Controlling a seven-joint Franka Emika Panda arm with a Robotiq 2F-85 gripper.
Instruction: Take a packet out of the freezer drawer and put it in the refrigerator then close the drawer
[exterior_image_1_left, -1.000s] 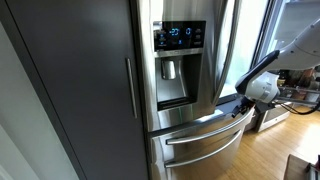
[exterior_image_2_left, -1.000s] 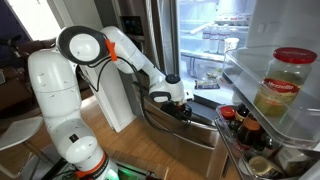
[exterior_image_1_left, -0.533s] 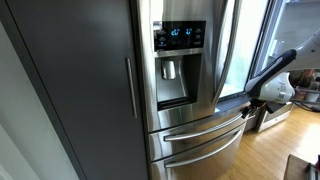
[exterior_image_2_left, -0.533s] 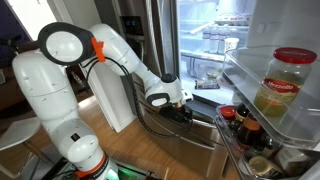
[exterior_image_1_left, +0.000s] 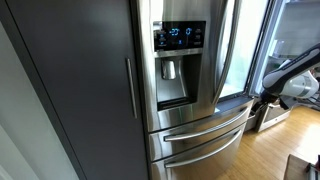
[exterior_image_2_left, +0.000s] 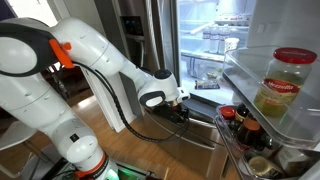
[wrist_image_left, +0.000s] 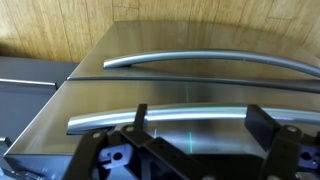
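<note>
The refrigerator (exterior_image_1_left: 195, 75) is stainless steel with a blue-lit dispenser panel (exterior_image_1_left: 180, 35). One of its doors stands open, showing the lit shelves (exterior_image_2_left: 215, 40). The freezer drawer (exterior_image_1_left: 205, 126) sits partway out, with its curved bar handle across the front (wrist_image_left: 190, 116). My gripper (wrist_image_left: 200, 125) is open and empty, its two fingers spread just in front of that handle. It is at the drawer front in both exterior views (exterior_image_1_left: 262, 100) (exterior_image_2_left: 178, 103). A packet is in view inside the open fridge.
A dark grey cabinet panel (exterior_image_1_left: 80, 80) with a slim handle stands beside the fridge. A second drawer (exterior_image_1_left: 200, 155) lies below. The open door's shelves hold a large jar (exterior_image_2_left: 283, 80) and bottles (exterior_image_2_left: 240, 125). The floor is wood (exterior_image_1_left: 275, 145).
The freezer drawer, partway out a second ago, is still partway out. My arm has drawn back from the fridge front, with the gripper still near the handle.
</note>
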